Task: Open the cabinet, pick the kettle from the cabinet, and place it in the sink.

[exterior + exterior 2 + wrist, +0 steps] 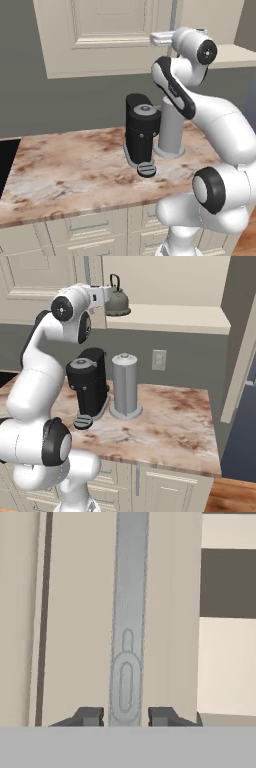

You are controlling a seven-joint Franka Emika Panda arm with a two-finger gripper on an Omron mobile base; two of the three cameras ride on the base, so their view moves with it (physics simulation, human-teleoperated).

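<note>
A: Cream panelling filled the upper left of the left base view, did it not?

B: It did. That was the cabinet (95, 35), its raised-panel door closed. Right of the door, near the top of the frame, the gripper (159, 39) reached toward the door's edge, where the silver bar handle (173, 15) ran up and out of the frame.

A: And below, on the counter?

B: On the marbled brown countertop (65, 170) stood a black coffee machine (142, 131) at centre, with a grey cylinder (171, 127) on a round base just beside it on the right.

A: What of the jaws?

B: In the hand view the handle (130, 612) ran down the middle of the frame. The two dark fingertips (90, 716) sat one on each side of its lower end, just beside the bar. The jaws were narrowed around it; whether the pads actually pressed the metal I could not tell.

A: Where was the kettle?

B: In the right base view, upper centre. The grey-green kettle (118, 300) sat upright on the cream shelf (175, 318) of the open compartment, directly right of the gripper (107, 295) and partly behind it. Lower right of it, a white wall outlet (159, 360) showed on the grey wall.
</note>
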